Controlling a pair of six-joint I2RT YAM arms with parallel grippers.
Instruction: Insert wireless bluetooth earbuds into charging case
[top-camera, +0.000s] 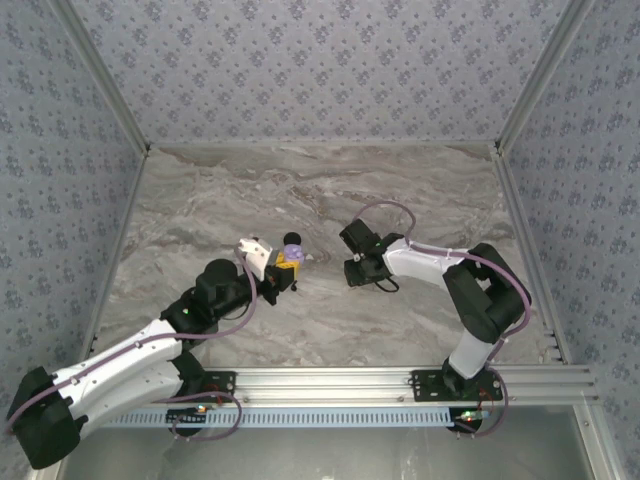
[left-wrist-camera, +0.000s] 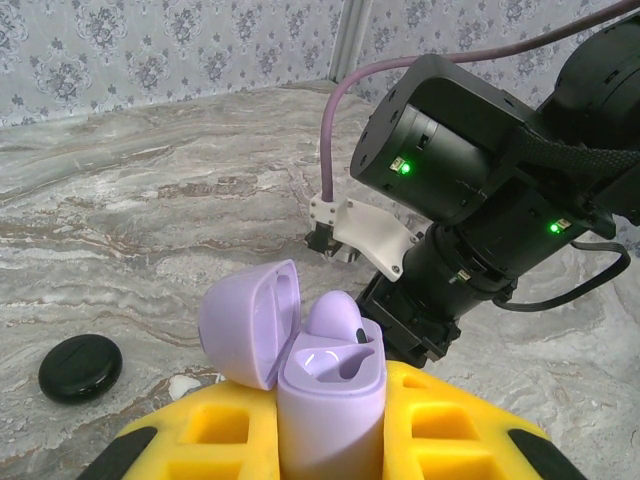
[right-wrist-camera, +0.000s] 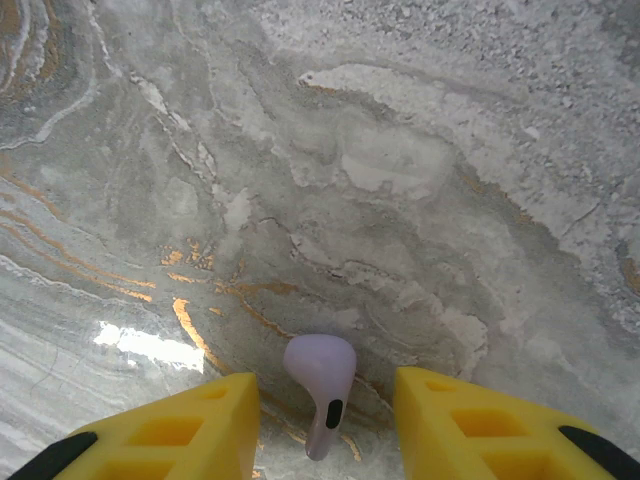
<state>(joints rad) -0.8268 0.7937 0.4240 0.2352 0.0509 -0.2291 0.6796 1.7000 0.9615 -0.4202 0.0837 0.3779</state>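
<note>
Trouble looks most likely around the loose earbud (right-wrist-camera: 320, 378), a small lilac piece lying on the table (right-wrist-camera: 420, 150) at 6 o'clock in the right wrist view. It sits between the yellow fingers of the right gripper (right-wrist-camera: 325, 432), which stand apart and touch it on neither side as far as I can see. It is smooth and rounded, with its stem pointing back toward the wrist, so jaws closing off-centre could squirt it sideways or pinch only the thin stem and let it swing. The charging case (left-wrist-camera: 330, 405) is lilac too. It stands upright, clamped in the left gripper (left-wrist-camera: 330, 445), with its lid (left-wrist-camera: 250, 325) thrown back toward 10 o'clock and the other earbud (left-wrist-camera: 335, 318) already sitting in one pocket. From above, the case (top-camera: 291, 257) is at roughly 9 o'clock from the right gripper (top-camera: 358, 270), a short way off. The free pocket looks narrow, so an earbud arriving twisted would probably ride on the rim or knock the seated one loose. Pushing down hard on the case might tip it in the left fingers or fold the lid shut. A black disc (left-wrist-camera: 80, 367) lies at 12 o'clock of the case on the table, and I'd judge it out of the way.
</note>
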